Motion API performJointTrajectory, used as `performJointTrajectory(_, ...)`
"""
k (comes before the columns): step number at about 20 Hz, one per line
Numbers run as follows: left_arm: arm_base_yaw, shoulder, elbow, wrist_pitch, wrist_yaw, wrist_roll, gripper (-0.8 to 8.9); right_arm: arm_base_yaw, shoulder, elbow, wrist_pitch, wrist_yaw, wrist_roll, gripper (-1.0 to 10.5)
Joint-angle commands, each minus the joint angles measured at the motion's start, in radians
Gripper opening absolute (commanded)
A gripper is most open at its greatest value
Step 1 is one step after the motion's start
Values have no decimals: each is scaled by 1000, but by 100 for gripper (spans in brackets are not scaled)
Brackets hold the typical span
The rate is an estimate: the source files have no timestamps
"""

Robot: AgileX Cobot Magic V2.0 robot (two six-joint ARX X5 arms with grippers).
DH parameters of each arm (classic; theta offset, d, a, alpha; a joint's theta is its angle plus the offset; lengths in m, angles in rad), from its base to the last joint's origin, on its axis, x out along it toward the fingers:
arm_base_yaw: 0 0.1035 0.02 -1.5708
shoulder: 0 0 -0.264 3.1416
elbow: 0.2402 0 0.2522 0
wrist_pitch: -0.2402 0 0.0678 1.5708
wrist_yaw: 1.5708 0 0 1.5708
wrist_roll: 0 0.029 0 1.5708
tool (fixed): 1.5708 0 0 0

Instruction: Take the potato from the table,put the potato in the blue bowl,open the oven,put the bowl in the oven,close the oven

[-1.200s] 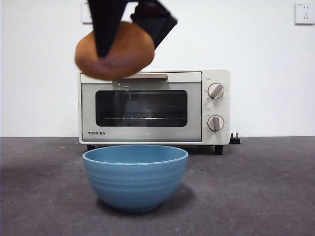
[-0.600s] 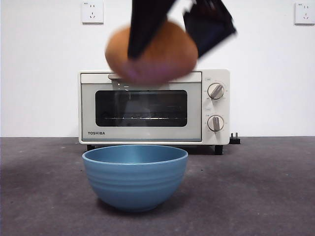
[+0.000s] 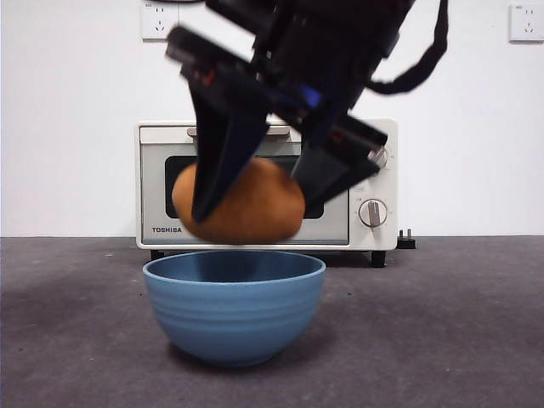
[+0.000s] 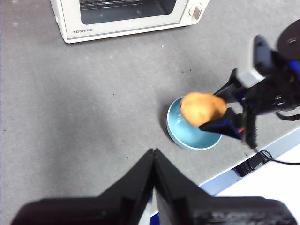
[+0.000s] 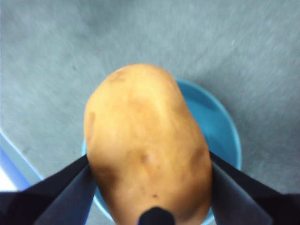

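Your potato (image 3: pixel 242 204) has dropped from high in front of the oven (image 3: pixel 267 184) to just above the blue bowl (image 3: pixel 234 306), centred over its mouth but not yet inside. The right gripper (image 3: pixel 255 191) has come down with it, jaws clamped on its sides, so release should come next. Your left gripper (image 4: pixel 153 161) waits well clear, jaws together.

Bowl (image 3: pixel 234 310) on table (image 3: pixel 459 340), in front of oven (image 3: pixel 267 184). Potato (image 3: pixel 239 202) between right gripper (image 3: pixel 263 191) jaws, just above bowl mouth, not in it. Left gripper (image 4: pixel 153 157) well apart from bowl, over table.
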Motion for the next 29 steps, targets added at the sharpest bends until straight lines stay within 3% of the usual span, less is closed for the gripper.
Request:
performJointTrajectory(1, -5, 4, 2, 5, 3, 26, -5, 2, 42, -11, 4, -18, 28, 13)
performJointTrajectory(4, -5, 5, 2, 5, 3, 27, -5, 2, 57, -10, 5, -18, 62, 221)
performJointTrajectory(11, -5, 5, 2, 5, 3, 27, -5, 5, 57, -10, 38, -18, 65, 546)
performJointTrajectory(16, -32, 8, 2, 5, 3, 27, -5, 5, 56, 5, 15, -18, 79, 545)
performJointTrajectory(20, -37, 30, 2, 23, 2, 34, -5, 6, 47, 118, -137, -17, 69, 539)
performJointTrajectory(25, -37, 110, 2, 151, -1, 60, -5, 6, -83, 235, -297, 26, 51, 530)
performJointTrajectory(26, -37, 134, 2, 176, -1, 61, -5, 6, -121, 237, -324, 53, 51, 496)
performJointTrajectory(29, -37, 238, 2, 283, 3, 61, -5, 6, -264, 237, -462, 146, 53, 70)
